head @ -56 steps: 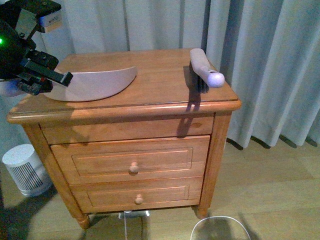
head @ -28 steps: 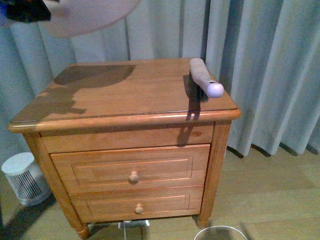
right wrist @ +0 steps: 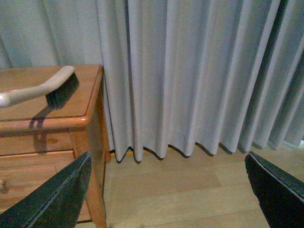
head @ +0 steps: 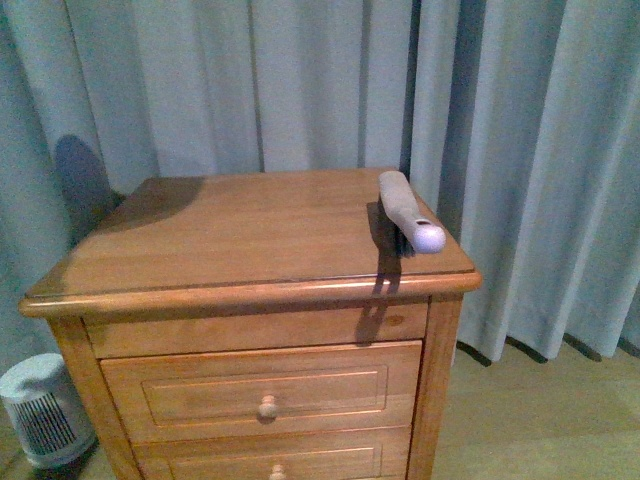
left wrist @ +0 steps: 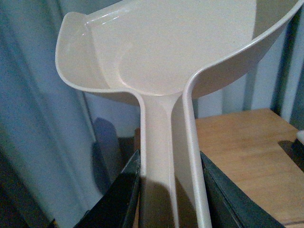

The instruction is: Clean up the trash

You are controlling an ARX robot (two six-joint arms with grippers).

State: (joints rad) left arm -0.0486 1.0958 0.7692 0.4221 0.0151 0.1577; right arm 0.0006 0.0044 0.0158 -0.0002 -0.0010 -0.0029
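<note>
dustpan (left wrist: 166,52) gone from the nightstand (head: 250,230): a second ago it lay flat on the left of the wood, half a second ago it was swinging up past the corner, and now the front view keeps only its shadow (head: 80,175) on the curtain (head: 300,80). the left gripper (left wrist: 170,190) is clamped on the pan's handle, a jaw pressed to each side. the pan's long axis runs from that handle up to the scoop, with the mouth aimed away from the wrist toward the curtain. the trash itself i cannot find: no paper wad on the wood, none in the part of the scoop that shows. so the pan is either still to be filled or already tipped out; i can't say which. the right gripper (right wrist: 166,194) hangs wide open and empty off the nightstand's right side. the brush (head: 405,208) lies along the right edge, handle end toward the front.
</note>
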